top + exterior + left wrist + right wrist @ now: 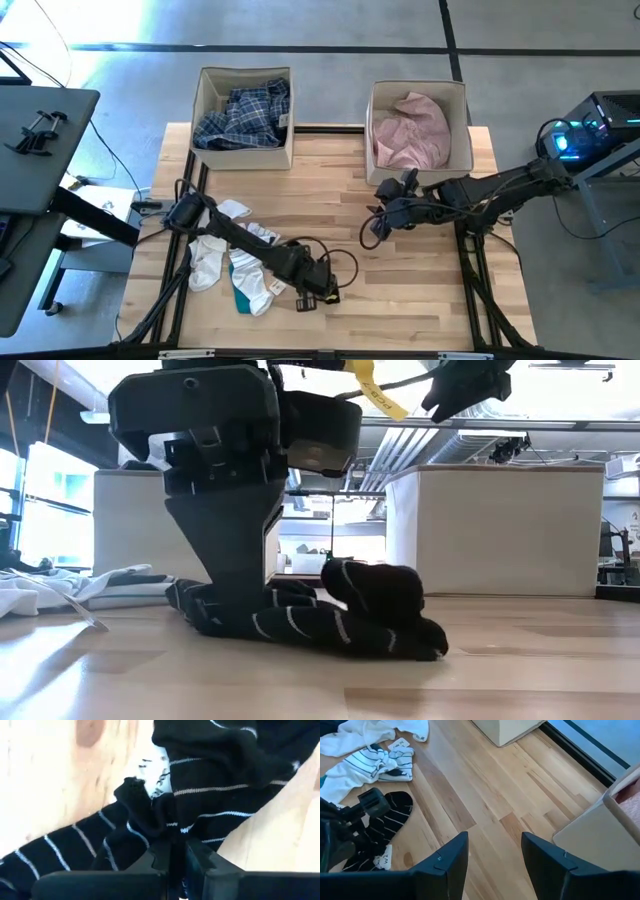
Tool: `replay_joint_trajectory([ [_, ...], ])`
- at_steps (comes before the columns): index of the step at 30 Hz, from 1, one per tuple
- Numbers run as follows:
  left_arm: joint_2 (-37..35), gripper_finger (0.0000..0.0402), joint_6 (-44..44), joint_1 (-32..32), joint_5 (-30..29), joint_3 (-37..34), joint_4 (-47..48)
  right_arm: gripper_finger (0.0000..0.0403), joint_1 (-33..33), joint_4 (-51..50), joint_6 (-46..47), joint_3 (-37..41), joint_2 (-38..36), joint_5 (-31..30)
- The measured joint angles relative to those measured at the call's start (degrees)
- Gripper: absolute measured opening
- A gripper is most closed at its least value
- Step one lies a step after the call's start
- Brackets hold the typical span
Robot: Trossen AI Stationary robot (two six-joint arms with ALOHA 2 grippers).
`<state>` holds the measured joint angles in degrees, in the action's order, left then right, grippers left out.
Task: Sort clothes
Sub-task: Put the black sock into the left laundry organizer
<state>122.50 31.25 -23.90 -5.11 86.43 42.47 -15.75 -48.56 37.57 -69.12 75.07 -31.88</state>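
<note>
The black striped socks (pixel 340 618) lie in a bunch on the wooden table near its front middle. My left gripper (pixel 316 287) stands on them, shut on them. White and teal socks (pixel 232 268) lie to their left, under my left arm. The blue-white plaid shirt (pixel 243 113) lies in the left beige box and the pale pink shirt (pixel 412 132) in the right one. My right gripper (pixel 373 232) hangs open and empty over the table's middle, in front of the right box. The navy dotted shirt and the black garment do not show. My left gripper pinches a bunched fold of the black striped socks (pixel 167 827) between its two fingers (pixel 197 860). The fingers come from above, pointing down. The socks lie on the table (pixel 300 622), slack, spread to either side of the fingers.
Two beige fabric boxes (pixel 205 150) (pixel 460 100) stand at the table's far edge. Bare wood lies between my two grippers and at the front right (pixel 420 300). A side table with a clamp (pixel 35 130) stands to the left, and equipment with blue lights (pixel 585 130) to the right.
</note>
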Motion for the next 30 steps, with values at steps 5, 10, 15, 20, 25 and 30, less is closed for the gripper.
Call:
replay_joint_trajectory([
  [5,-2.9,0.0005,0.0,0.1,-1.0,-0.3,2.4,0.0172,0.0,0.0,-0.1,0.0,0.0,-2.2],
  [10,-6.0,0.0005,0.0,0.2,-3.3,-0.1,5.7,0.0172,0.0,0.0,-0.1,0.0,0.0,-2.9],
  [15,-6.2,0.0007,1.8,2.3,-6.0,-0.5,4.7,0.0172,0.0,0.1,0.0,0.0,0.0,-2.9],
  [20,-5.6,0.0045,4.7,7.0,-1.0,-3.5,-6.5,0.0172,0.0,0.5,0.1,0.0,0.0,-2.7],
  [25,-5.9,0.0122,7.7,11.9,9.1,-3.8,-8.2,0.0172,0.0,0.5,0.1,0.0,0.0,-2.0],
  [30,-7.2,0.0189,7.2,14.6,19.5,-3.1,-3.9,0.0172,0.0,0.4,0.1,0.0,0.0,-1.9],
])
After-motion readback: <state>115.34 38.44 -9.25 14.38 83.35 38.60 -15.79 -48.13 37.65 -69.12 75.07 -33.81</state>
